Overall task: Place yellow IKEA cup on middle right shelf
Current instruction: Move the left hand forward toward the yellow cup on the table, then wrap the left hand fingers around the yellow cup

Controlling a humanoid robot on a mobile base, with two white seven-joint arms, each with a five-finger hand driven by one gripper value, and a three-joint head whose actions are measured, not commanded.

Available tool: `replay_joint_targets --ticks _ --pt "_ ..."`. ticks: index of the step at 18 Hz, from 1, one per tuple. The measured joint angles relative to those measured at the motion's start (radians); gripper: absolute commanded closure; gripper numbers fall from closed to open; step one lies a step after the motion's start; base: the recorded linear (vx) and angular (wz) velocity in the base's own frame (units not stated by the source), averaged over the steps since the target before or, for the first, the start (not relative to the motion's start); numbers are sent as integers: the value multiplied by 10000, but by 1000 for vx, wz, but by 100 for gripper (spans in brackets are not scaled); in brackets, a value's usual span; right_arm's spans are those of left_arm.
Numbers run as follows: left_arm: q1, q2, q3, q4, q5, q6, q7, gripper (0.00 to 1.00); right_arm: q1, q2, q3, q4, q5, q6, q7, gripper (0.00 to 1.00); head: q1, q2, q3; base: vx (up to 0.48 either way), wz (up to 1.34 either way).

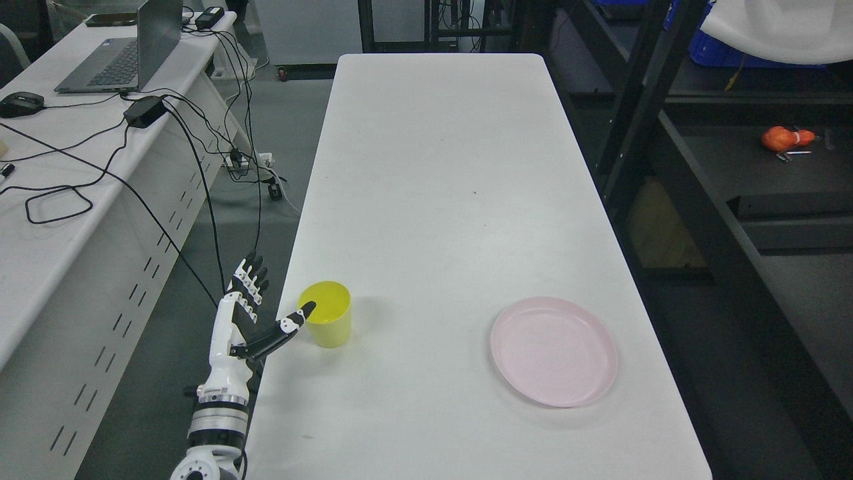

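Note:
A yellow cup [326,313] stands upright near the left edge of the long white table [440,167], its mouth open and nothing inside. My left hand [263,310] hangs just left of the cup, beside the table's edge, palm facing the cup. Its fingers [250,275] point roughly level, away from me, while the thumb reaches right with its tip over the cup's near rim. The hand is open and holds nothing. The black shelf unit [673,167] stands along the table's right side. My right arm does not show.
A pink plate [553,351] lies on the table's near right part. A second white desk [80,167] at the left carries a laptop, a mouse and trailing cables. An orange object [786,139] lies on a dark shelf board at the right.

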Motion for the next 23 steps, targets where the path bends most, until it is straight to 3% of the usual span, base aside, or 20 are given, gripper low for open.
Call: replay_joint_targets --ticks 23 --pt "-316 -1 -1446 1126 -1166 -238 -128 1 3 0 0 0 0 0 0 1 0 0 0 0 0"
